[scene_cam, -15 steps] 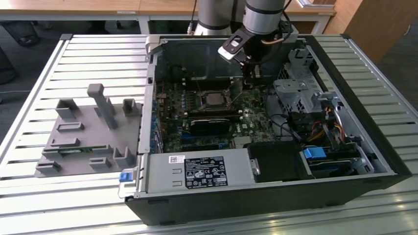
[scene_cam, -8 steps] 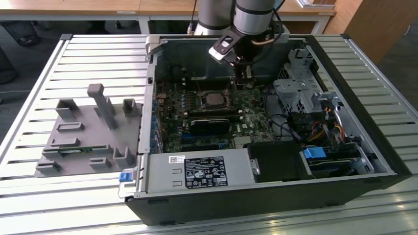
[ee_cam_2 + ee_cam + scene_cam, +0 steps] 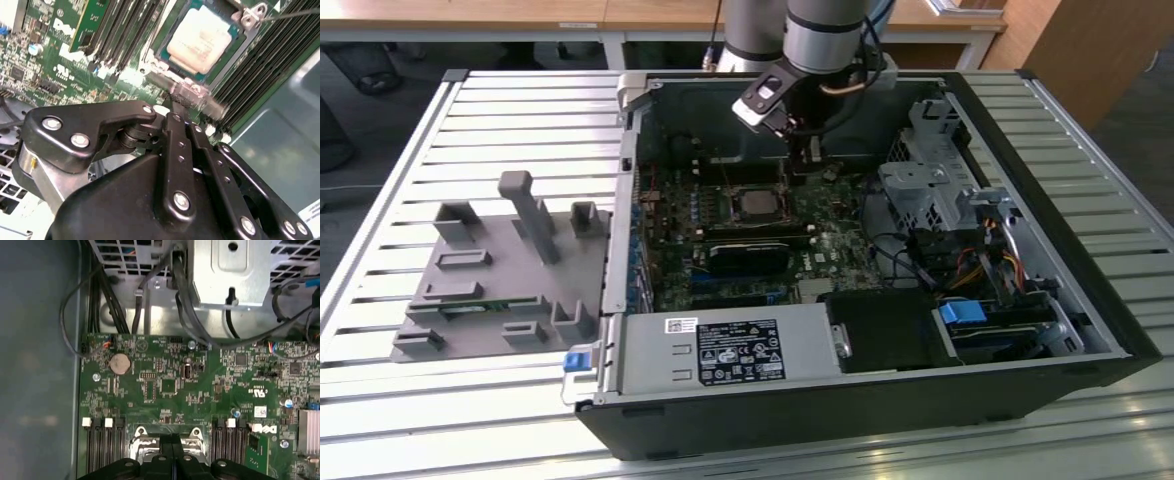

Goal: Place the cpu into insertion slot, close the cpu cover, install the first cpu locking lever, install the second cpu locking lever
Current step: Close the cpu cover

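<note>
Black gripper linkages crowd the second wrist view, the fingers pressed together with their tips down at the hinge edge of the cpu cover. Long memory slots hem them in on both sides, and the case wall stands close beyond in the exterior view. Just past the tips, the cpu lies flat in the insertion slot, the cover still open. Whether the fingers pinch anything I cannot tell, and a white printed label sits on the power supply at the case's near edge.
</note>
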